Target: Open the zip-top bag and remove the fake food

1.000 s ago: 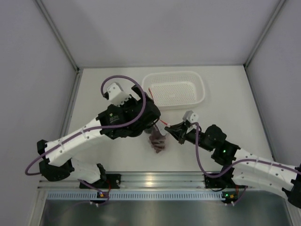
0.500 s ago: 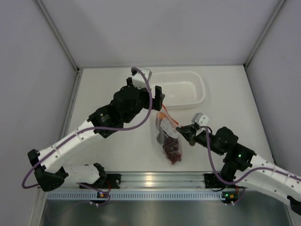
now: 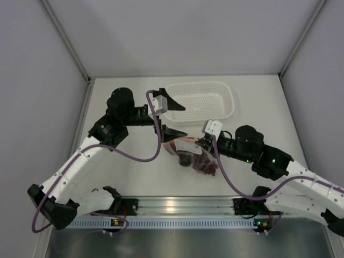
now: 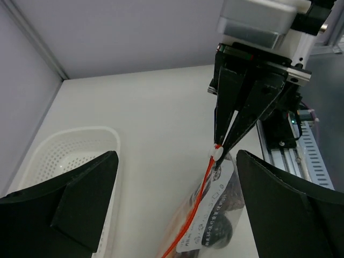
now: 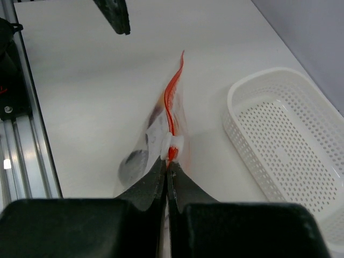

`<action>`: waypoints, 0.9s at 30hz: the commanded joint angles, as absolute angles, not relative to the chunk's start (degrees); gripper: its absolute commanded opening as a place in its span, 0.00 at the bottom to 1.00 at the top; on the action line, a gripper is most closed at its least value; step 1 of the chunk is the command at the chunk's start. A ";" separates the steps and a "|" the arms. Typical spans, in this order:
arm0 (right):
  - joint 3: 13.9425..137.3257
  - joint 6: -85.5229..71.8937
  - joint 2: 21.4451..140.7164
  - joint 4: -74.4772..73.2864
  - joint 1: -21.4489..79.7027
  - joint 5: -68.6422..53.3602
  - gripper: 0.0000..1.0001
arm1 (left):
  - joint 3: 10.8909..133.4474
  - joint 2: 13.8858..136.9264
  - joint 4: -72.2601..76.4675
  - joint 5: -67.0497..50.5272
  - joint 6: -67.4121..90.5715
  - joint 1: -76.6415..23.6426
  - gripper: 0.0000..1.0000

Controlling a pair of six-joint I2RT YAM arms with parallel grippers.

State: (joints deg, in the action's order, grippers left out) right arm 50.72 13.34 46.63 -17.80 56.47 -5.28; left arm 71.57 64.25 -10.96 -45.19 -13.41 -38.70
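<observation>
The clear, crinkly zip-top bag [image 3: 189, 150] with the orange-red zip strip sits near the middle of the white table [image 3: 269, 121]. It is just near of the white perforated plastic basket [image 3: 230, 99], which stands towards the far side and does not touch it.

The right gripper [image 3: 200, 143] reaches in from the right with its fingers pressed together. It pinches the bag at the zip strip, right where a small white tab sits on the strip. In the right wrist view the right gripper [image 5: 167, 162] holds that edge uppermost, and the strip runs away from the fingertips as one thin orange-red line. The body of the bag [image 5: 153, 134] spreads out below it towards the table. Whether the bag's lower part rests on the table or hangs just clear cannot be told.

The fake food [image 3: 203, 164] is inside the bag, showing as a dark red mass with a darker round piece to its left. In the left wrist view it is only a dark shape through the plastic [image 4: 223, 234].

The left gripper [image 3: 175, 117] hovers at the bag's far-left end with its fingers spread wide, gripping nothing. One finger lies over the basket's left rim and the other just above the bag's left end. From its own camera the left gripper [image 4: 176, 156] frames the zip strip, which lies between its fingers without touching either.
</observation>
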 commanded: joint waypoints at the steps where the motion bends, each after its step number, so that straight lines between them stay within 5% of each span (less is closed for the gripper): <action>1: 55.28 16.87 46.67 -17.31 56.43 -6.94 0.00 | 73.39 67.76 -9.84 -67.11 -16.09 -33.76 0.97; 12: 53.44 16.26 47.72 -16.61 55.55 -6.86 0.00 | 74.71 76.02 -9.76 -72.69 -13.36 -34.63 0.89; 27: 50.98 13.80 46.84 -12.74 54.67 -5.45 0.00 | 71.54 76.38 -9.84 -63.89 -13.62 -41.31 0.47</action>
